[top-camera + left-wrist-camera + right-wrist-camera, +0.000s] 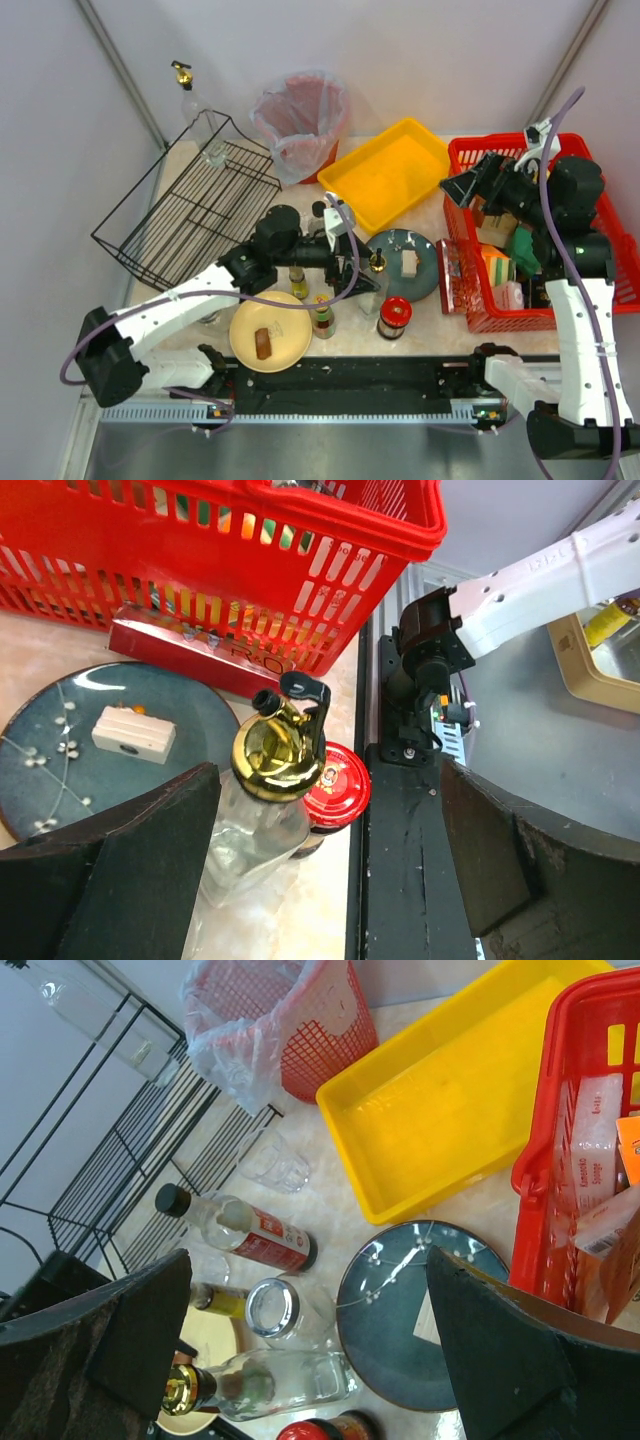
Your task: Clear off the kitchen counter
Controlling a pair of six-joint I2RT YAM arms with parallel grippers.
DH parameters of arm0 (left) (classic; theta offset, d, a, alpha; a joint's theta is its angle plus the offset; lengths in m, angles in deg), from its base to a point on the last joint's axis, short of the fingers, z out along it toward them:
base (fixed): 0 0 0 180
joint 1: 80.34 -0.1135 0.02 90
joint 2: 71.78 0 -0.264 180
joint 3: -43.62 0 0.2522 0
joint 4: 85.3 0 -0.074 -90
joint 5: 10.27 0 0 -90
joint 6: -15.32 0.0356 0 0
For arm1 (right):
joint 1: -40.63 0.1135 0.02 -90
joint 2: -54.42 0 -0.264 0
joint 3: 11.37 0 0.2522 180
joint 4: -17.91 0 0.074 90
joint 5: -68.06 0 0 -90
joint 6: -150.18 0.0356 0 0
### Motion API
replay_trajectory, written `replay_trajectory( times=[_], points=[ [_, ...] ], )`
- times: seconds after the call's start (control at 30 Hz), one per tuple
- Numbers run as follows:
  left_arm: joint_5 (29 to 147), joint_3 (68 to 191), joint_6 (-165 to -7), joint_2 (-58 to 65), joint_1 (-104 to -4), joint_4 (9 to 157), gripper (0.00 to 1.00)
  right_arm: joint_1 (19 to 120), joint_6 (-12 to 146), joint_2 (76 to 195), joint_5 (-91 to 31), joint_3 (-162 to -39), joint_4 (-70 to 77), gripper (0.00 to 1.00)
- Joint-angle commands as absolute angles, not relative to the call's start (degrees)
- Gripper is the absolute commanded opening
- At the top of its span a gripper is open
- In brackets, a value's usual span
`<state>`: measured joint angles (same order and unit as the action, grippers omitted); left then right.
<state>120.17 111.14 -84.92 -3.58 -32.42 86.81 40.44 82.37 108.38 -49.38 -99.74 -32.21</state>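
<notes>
The left gripper [325, 780] gapes wide around a gold-capped bottle [275, 755] without clamping it. The right gripper [468, 178] is wide open, empty.

Bright, even light falls from overhead, and shadows on the desk [430, 328] are faint. The top view has strong colours, though fine detail is slightly soft. In the left wrist view a pale streak of glare lies on the blue plate [50, 775], and the gold bottle cap [278, 752] carries mirror-like highlights. The yellow tray [440, 1130] looks almost overexposed in the right wrist view. In both wrist views the dark jaws at the lower corners are blurred, and straight lines bow near the edges.
</notes>
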Motion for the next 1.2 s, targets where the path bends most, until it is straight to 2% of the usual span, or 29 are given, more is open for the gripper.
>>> replay_trajectory(
  times=[0.0,0.7,0.83,1.03,1.17],
  points=[
    [114.71,111.26,-83.47,-0.77,-29.11,94.47,0.93,40.01,82.85,107.51,-50.5,-99.93,-29.95,0.98],
    [106.71,105.1,-88.21,4.5,-26.91,110.39,0.76,40.01,81.27,106.54,-52.78,-101.51,-32.76,0.98],
    [105.48,105.37,-88.13,4.42,-26.82,110.83,0.62,40.01,81.45,106.98,-53.49,-102.91,-32.76,0.98],
    [102.85,107.73,-86.02,4.68,-26.73,106.62,0.28,40.02,81.27,106.8,-53.66,-103.62,-32.76,0.99],
    [102.05,110.99,-84.79,4.68,-26.73,101.34,0.11,40.01,81.01,106.8,-53.75,-103.09,-32.76,0.99]
  ],
)
